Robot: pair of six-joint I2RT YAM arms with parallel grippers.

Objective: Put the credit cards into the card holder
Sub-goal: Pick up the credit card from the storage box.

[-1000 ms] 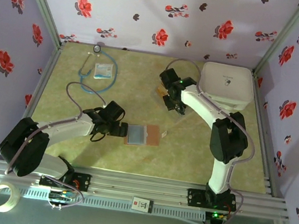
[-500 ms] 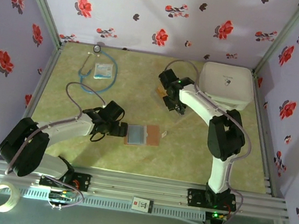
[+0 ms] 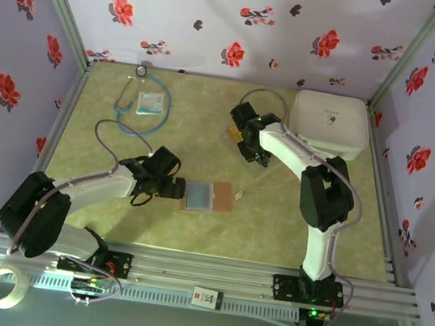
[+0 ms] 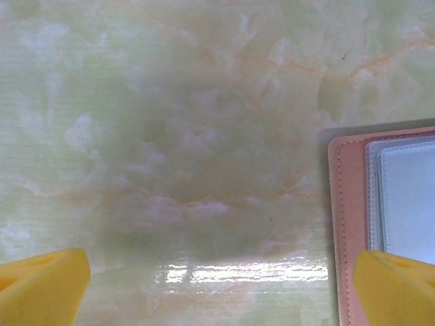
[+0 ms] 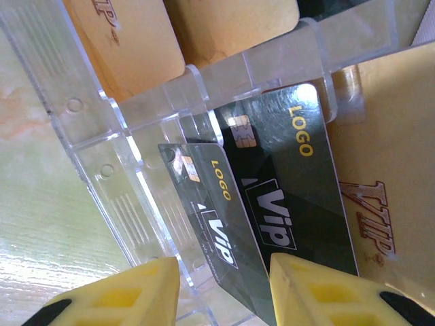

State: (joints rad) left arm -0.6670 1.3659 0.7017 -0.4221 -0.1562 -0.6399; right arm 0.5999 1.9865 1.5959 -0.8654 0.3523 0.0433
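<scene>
The card holder (image 3: 208, 196) lies open on the table; its reddish-brown edge (image 4: 348, 224) and greyish slots are in the left wrist view. My left gripper (image 3: 172, 190) (image 4: 221, 285) is open just left of it, over bare table, with its right fingertip (image 4: 397, 285) above the holder's edge. Credit cards stand in a clear plastic rack (image 5: 136, 183): two black ones (image 5: 224, 224) (image 5: 292, 183) and tan ones (image 5: 136, 41). My right gripper (image 3: 254, 149) (image 5: 224, 292) is partly open and closing. It straddles the front black card's lower end, with a gap at the left finger.
A big white case (image 3: 330, 124) sits at the back right. A stethoscope (image 3: 140, 106) and a white-blue packet (image 3: 150, 103) lie at the back left. A tape roll (image 3: 3, 285) rests off the table at the near left.
My right arm has shifted slightly left at the card rack. The left arm has not moved.
</scene>
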